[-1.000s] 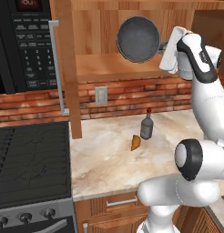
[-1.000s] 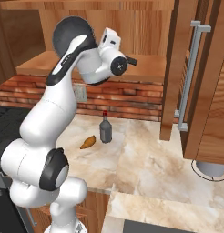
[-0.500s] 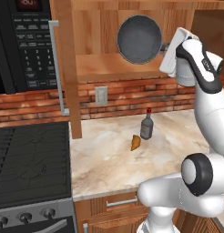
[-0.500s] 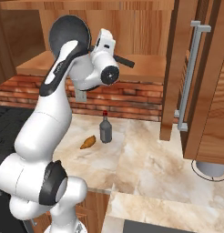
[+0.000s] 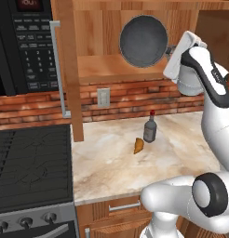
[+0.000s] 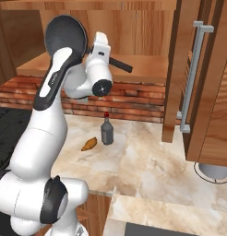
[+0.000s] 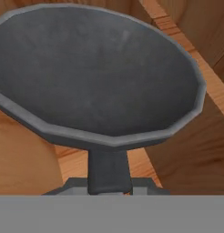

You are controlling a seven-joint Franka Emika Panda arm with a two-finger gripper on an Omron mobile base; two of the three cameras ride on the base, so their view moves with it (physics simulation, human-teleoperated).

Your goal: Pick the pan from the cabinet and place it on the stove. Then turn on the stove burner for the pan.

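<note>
The claw [image 5: 171,49] is squeezed on the pan [image 5: 144,41] handle. The pan has tipped up, upper middle, lifted off the cabinet [image 5: 107,69] shelf.

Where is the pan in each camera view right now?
Left base view: pan at top centre, tilted on edge before the cabinet shelf.
Right base view: pan top left, above the arm.
Hand view: pan across the upper half.
Shared landmark: bottle on the counter.
</note>
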